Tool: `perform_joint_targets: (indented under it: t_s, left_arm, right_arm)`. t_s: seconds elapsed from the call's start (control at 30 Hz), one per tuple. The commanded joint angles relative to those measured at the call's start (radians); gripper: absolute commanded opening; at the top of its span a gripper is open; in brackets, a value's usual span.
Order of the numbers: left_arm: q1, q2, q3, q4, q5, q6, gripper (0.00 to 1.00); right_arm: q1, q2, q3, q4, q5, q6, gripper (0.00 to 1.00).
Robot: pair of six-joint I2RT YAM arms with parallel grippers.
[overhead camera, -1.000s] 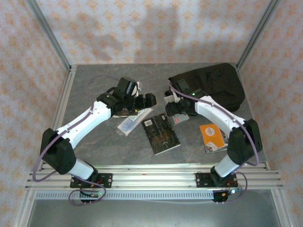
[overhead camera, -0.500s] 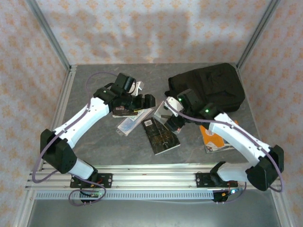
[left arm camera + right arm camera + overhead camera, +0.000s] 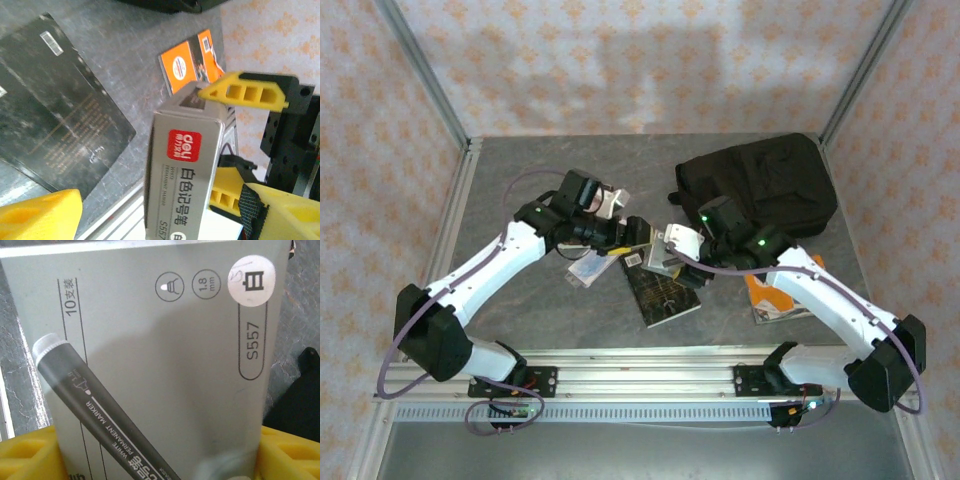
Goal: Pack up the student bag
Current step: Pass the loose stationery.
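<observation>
Top external view: the large black soft fabric backpack (image 3: 770,180) lies on the grey stone-pattern counter (image 3: 520,180) in its far right corner, with its zippered face up. Both arms reach inward and meet over the middle of the counter. The right gripper (image 3: 667,255) pinches a grey rectangular marker box (image 3: 182,170) and holds it above the counter. In the right wrist view the box sits wedged between the yellow fingers (image 3: 30,455) and touches each. The left gripper (image 3: 633,234) is just beside the box with its jaws spread. In the left wrist view the end of the box lies between those fingertips, with clear space on the left side. A black rectangular book (image 3: 662,292) lies flat beneath the box. An orange-covered booklet (image 3: 772,290) lies towards the right edge, partly under the right arm.
</observation>
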State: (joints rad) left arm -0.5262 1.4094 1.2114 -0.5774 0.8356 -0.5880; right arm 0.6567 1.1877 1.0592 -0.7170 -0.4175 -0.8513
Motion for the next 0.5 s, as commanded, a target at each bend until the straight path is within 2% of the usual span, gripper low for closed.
perform_joint_targets:
  t_s: [0.0, 0.13, 0.37, 0.47]
  left_arm:
    - [-0.057, 0.01, 0.013, -0.007, 0.031, 0.048, 0.83]
    - [-0.087, 0.044, 0.031, -0.03, -0.013, 0.099, 0.82]
    - [-0.102, 0.091, 0.008, 0.098, 0.027, -0.001, 0.79]
    - [-0.109, 0.097, -0.004, 0.146, 0.047, -0.036, 0.74]
  right_arm:
    - [0.006, -0.027, -0.002, 0.025, -0.046, -0.032, 0.76]
    - [0.014, -0.032, -0.014, 0.033, -0.072, -0.034, 0.75]
    - [0.024, -0.045, -0.034, 0.065, -0.094, -0.01, 0.75]
    - [0.024, -0.051, -0.043, 0.085, -0.1, 0.005, 0.75]
